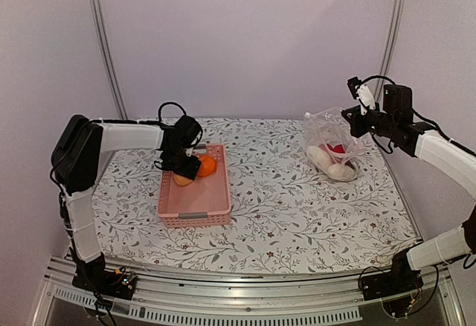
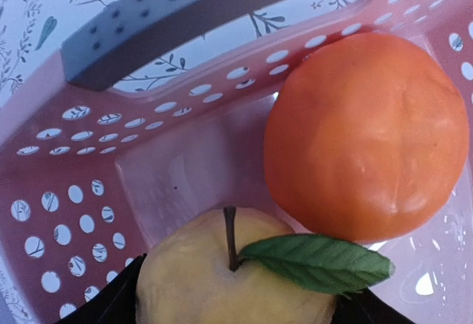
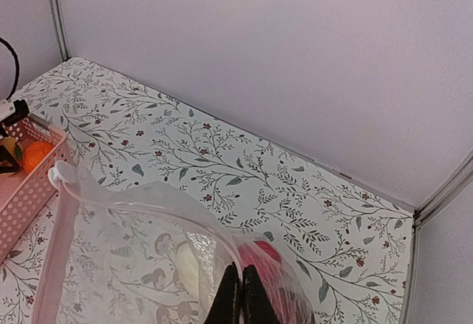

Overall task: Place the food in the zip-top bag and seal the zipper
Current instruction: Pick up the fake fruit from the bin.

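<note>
The yellow toy pear with brown stem and green leaf [image 2: 236,276] lies in the far end of the pink perforated plastic basket [image 1: 195,207], between the fingers of the left claw [image 1: 184,168], with the round orange toy fruit [image 2: 366,135] touching it just beyond the fingertips. The left claw stands partly open around the pear; whether the pads bear on it cannot be told.

The right claw [image 3: 240,294] is pinched shut on the upper edge of the clear crinkly zip-top bag [image 1: 332,144], which hangs below it holding white and red pieces.

Risks, as judged:
- The pear is smooth and rounded; a closing grip off its middle may squeeze it out.
- The orange fruit crowds the fingers and may be nudged or trapped.
- The pale zipper strip [image 3: 63,213] sags; a slack mouth could reject the next piece.

The counter carries a floral-print cloth [image 1: 290,207]. Plain pale walls with metal corner rails enclose it.
</note>
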Motion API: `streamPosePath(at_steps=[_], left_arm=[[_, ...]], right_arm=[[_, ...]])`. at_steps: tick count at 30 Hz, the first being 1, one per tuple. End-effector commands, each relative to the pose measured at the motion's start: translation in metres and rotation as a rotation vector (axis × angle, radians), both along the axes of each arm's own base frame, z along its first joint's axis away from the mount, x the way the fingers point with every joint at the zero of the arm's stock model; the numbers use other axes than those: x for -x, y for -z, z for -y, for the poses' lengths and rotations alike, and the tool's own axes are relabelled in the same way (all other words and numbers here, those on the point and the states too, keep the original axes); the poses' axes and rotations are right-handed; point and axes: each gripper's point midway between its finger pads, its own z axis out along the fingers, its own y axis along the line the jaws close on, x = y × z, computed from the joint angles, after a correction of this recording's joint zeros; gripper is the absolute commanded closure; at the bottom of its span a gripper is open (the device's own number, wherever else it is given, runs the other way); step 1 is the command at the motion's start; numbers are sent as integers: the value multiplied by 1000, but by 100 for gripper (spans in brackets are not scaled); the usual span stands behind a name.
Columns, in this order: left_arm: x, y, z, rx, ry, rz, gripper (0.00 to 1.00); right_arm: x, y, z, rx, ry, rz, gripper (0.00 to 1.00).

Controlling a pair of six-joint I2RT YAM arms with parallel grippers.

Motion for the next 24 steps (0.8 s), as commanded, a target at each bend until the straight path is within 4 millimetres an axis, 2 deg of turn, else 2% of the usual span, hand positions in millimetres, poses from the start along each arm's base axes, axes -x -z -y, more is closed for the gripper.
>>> streamPosePath(at_steps=[1,7,12,15,24], left_arm=[[4,-14,3,-21,-6,9,34],[11,-52,14,5,4,65,37],[15,-94,36,83,27,145,39],[19,-117,57,140,62,183,39],[38,-188,141,339,248,298,40]], right_arm=[[7,-5,-2,-17,-23,13,100],[8,-2,-5,-16,-41,9,100],[10,1,-7,-21,-58,-2,100],[10,0,-9,-23,-65,-1,100],[11,2,-9,-23,-71,-5,100]])
